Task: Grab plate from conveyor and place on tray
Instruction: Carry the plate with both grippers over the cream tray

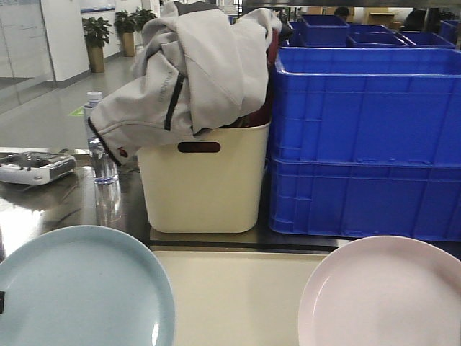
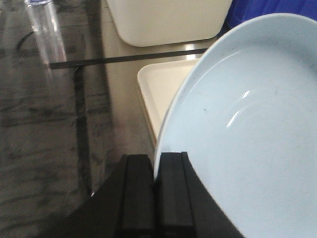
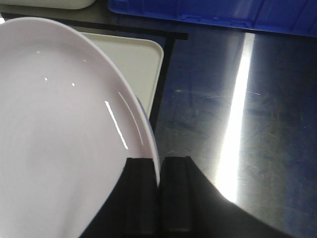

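A pale blue plate (image 2: 237, 129) fills the right of the left wrist view, and my left gripper (image 2: 155, 171) is shut on its rim. In the front view this plate (image 1: 79, 288) is at the lower left. A pale pink plate (image 3: 59, 129) is held by its rim in my right gripper (image 3: 158, 171), which is shut; in the front view it (image 1: 385, 295) is at the lower right. Both plates hang above the cream tray (image 1: 234, 295), whose corners show under them (image 2: 158, 84) (image 3: 138, 59). The conveyor is out of view.
Behind the tray stand a tall cream tub (image 1: 205, 180) stuffed with a grey jacket (image 1: 194, 65) and stacked blue crates (image 1: 364, 144). A clear water bottle (image 1: 101, 158) and a grey device (image 1: 32, 167) sit on the steel tabletop (image 3: 233, 114) to the left.
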### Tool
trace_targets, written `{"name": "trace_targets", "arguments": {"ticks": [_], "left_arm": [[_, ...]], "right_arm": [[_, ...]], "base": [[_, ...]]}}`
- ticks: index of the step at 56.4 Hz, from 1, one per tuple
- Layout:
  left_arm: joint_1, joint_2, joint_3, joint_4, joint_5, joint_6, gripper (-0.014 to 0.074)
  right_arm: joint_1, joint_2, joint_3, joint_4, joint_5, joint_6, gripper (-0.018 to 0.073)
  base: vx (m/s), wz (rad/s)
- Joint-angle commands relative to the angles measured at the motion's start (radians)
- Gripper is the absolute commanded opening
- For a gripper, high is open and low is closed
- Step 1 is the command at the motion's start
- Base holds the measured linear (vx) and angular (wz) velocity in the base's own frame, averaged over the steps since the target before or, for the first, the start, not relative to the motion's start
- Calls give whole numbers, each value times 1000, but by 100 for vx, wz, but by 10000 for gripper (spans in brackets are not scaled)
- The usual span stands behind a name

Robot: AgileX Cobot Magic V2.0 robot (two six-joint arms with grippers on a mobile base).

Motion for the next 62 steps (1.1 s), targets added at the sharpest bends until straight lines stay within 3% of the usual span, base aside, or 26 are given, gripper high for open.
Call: {"name": "trace_targets", "arguments": {"ticks": [1, 62], "left_arm": [[-5, -6, -30, -23, -80, -9, -6], [-5, -6, -30, -23, -84, -9, -6]], "right_arm": [[-6, -6, -30, -11, -71, -5, -9], [-6, -6, -30, -11, -71, -5, -9]], "base": [[12, -31], [2, -5]]}}
